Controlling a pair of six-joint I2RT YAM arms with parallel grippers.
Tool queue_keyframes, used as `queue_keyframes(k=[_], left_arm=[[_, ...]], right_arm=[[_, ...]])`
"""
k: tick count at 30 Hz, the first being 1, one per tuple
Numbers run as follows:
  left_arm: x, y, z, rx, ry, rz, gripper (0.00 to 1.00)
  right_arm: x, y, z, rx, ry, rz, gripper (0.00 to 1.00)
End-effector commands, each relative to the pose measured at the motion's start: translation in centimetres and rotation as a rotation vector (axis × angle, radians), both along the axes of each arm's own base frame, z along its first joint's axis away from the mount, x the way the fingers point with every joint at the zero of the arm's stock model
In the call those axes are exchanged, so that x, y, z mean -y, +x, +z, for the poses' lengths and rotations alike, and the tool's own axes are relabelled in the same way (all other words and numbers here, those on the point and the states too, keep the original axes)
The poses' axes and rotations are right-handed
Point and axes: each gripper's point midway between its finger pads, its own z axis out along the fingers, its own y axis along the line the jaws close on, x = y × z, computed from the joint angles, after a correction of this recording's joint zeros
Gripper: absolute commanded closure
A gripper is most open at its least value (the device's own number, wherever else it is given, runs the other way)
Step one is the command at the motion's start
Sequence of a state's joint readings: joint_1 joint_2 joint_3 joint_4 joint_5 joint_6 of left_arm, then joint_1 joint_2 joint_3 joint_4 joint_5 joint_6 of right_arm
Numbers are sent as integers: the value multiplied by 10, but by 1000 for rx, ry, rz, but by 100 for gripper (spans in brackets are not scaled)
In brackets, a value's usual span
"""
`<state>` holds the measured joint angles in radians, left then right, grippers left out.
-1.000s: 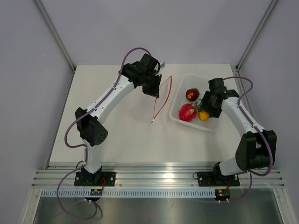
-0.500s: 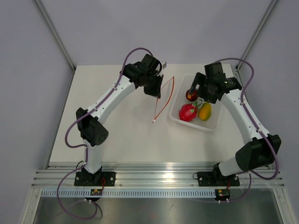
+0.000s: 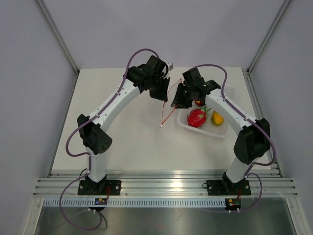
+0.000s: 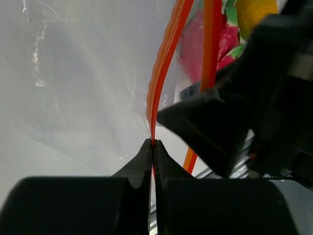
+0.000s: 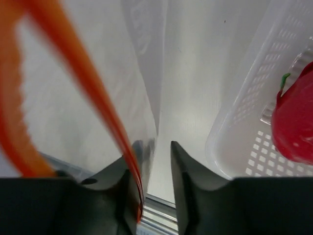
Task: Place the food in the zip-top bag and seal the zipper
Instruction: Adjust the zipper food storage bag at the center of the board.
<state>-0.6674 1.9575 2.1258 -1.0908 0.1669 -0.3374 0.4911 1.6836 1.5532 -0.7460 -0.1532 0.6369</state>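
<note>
The left gripper point(image 4: 152, 143) is pinching the zipper point(image 4: 165, 63) of the one zip-top bag point(image 4: 73, 98), its jaws closed tight on the orange strip. The bag's mouth is gaping into two orange lips just left of the single clear tray point(image 3: 215, 131). The right gripper point(image 5: 155, 149) is standing with its two fingers apart. The second lip is running along one finger's inner face, possibly touching, though blur is obscuring that. All three fruits are lying in the tray: the dark red fruit point(image 3: 199, 102), half hidden under the right arm, the pink-red fruit point(image 3: 196, 117) and the yellow-orange fruit point(image 3: 217, 118).
</note>
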Motion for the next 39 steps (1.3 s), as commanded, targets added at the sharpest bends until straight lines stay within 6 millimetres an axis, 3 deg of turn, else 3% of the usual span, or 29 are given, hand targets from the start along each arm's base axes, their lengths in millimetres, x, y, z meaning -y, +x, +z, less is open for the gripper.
queue_keyframes(k=[1, 2, 3, 4, 6, 7, 9, 10, 12, 13, 14, 18, 20, 21, 23, 25, 28, 30, 33, 35, 39], left_arm=[[-11, 2, 64, 157, -86, 34, 100], [-14, 1, 76, 186, -103, 36, 100], [-17, 4, 83, 206, -111, 39, 100], [-24, 8, 90, 226, -115, 53, 100], [-38, 16, 118, 306, -139, 79, 100], [-52, 27, 130, 343, -151, 113, 100], [-71, 30, 172, 445, -215, 133, 100], [-85, 35, 187, 488, -236, 162, 100], [-102, 30, 218, 583, -264, 175, 100], [-107, 28, 221, 598, -254, 179, 100], [-111, 26, 215, 590, -226, 179, 100], [-112, 25, 161, 446, -142, 180, 100], [-110, 22, 138, 373, -122, 176, 100], [-108, 21, 136, 361, -128, 169, 100], [-99, 21, 129, 318, -149, 145, 100], [-91, 22, 119, 265, -153, 130, 100], [-72, 24, 97, 193, -147, 112, 100], [-63, 26, 78, 151, -117, 112, 100], [-59, 27, 59, 116, -65, 124, 100], [-60, 28, 54, 112, -47, 132, 100], [-60, 31, 54, 119, -43, 140, 100]], right_arm=[[-15, 8, 4, 13, 43, 8, 68], [-14, 13, 9, 34, 33, 11, 76], [-13, 15, 12, 36, 16, 13, 92], [-14, 32, 33, 95, 9, -3, 98], [-9, 42, 54, 137, -33, 10, 100], [-10, 60, 92, 229, -20, -9, 100], [-8, 65, 126, 304, -29, 3, 100], [-6, 70, 159, 386, -11, -15, 100], [-2, 68, 179, 439, -15, -7, 100], [4, 68, 181, 454, -40, -24, 100], [7, 68, 173, 444, -66, -20, 100], [9, 53, 88, 224, -157, 30, 100], [5, 46, 73, 179, -137, 51, 100], [4, 39, 60, 143, -132, 70, 100], [-1, 34, 63, 159, -93, 87, 100], [-7, 25, 50, 109, -61, 132, 98], [-11, 18, 26, 21, -59, 172, 87], [-11, 17, 17, 1, -64, 166, 69], [-10, 16, 29, 37, -39, 141, 41], [-7, 15, 38, 60, -39, 131, 34], [10, 7, 82, 139, -54, 76, 28]])
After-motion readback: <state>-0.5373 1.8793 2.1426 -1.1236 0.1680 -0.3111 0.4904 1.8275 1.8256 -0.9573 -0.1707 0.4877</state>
